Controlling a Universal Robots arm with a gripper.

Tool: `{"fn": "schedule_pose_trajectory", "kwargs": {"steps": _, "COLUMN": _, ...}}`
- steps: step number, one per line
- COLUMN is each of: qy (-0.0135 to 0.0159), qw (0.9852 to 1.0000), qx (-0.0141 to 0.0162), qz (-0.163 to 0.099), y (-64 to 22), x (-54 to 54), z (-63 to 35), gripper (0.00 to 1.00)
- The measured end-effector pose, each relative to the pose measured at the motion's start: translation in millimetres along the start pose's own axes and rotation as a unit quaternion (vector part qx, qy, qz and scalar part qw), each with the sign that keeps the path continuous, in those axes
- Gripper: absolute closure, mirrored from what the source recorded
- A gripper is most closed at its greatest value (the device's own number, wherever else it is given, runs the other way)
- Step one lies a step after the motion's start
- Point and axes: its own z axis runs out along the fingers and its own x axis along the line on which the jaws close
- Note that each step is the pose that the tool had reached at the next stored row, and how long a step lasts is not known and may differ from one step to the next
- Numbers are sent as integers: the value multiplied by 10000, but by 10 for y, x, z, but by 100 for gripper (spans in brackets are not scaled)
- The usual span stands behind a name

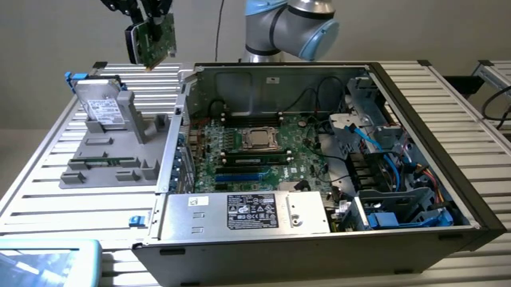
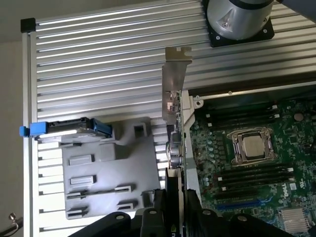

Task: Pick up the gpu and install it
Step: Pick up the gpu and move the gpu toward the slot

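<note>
Exterior view: gripper (image 1: 148, 17) clenched on the gpu (image 1: 157, 39), card hanging tilted in open air above the gray fixture (image 1: 112, 164), outside the case wall (image 1: 185, 98) on the exterior view's left. Lower edge hangs free. Wrist view: card edge-on, silver bracket (image 2: 176, 74) over the seam between fixture and motherboard (image 2: 210, 140).

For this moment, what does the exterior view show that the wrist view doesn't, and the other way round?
Exterior view adds: the whole open case, its labelled power supply, and the drive bays with blue cables. Wrist view adds: the silver bracket of the gpu, seen edge-on. Shared: the gripper holding the gpu in the air, the hard drive standing in the grey holder, and the motherboard with its CPU socket.
</note>
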Motion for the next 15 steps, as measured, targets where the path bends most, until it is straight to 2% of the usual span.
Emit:
{"fn": "schedule_pose_trajectory", "kwargs": {"steps": 7, "qy": 35, "qw": 10000, "qx": 6, "qz": 6, "y": 38, "x": -317, "z": -8, "gripper": 71}}
{"fn": "schedule_pose_trajectory", "kwargs": {"steps": 15, "qy": 106, "qw": 9999, "qx": 17, "qz": 18, "y": 81, "x": -673, "z": -10, "gripper": 71}}
